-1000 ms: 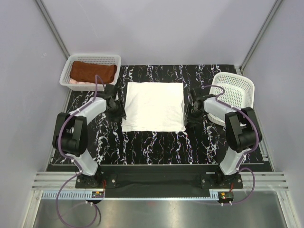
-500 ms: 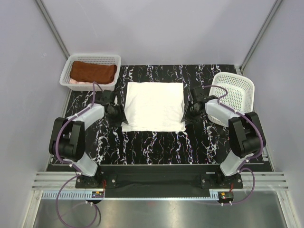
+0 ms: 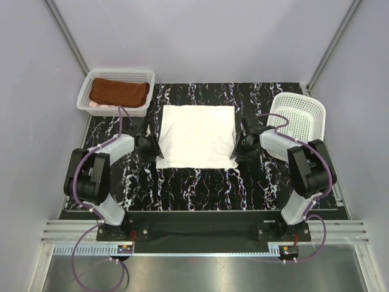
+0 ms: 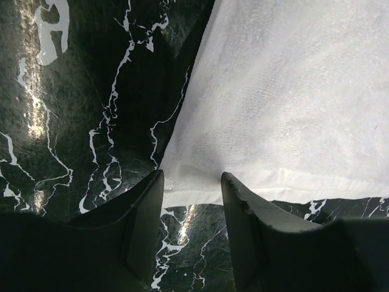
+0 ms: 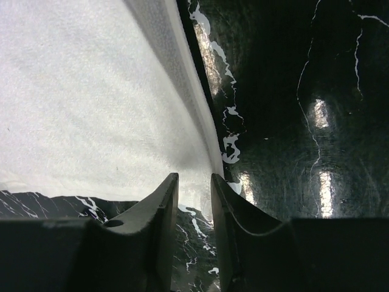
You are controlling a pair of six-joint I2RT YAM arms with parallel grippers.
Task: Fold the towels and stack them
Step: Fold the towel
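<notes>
The white towel lies flat as a square in the middle of the table. My left gripper is low at its near left corner, and in the left wrist view the gripper stands open with the towel's corner edge just between the fingertips. My right gripper is at the near right corner. In the right wrist view this gripper is open with a narrow gap, and the towel's edge is between the tips. The rust-brown towel lies on the pale pink towel in the left basket.
A white mesh basket at the back left holds the two other towels. A second white mesh basket leans tilted at the right, close behind my right arm. The table is black marble with white veins.
Both grippers have stayed close to the white towel's near corners. The right jaws have narrowed. The towel has not moved.
</notes>
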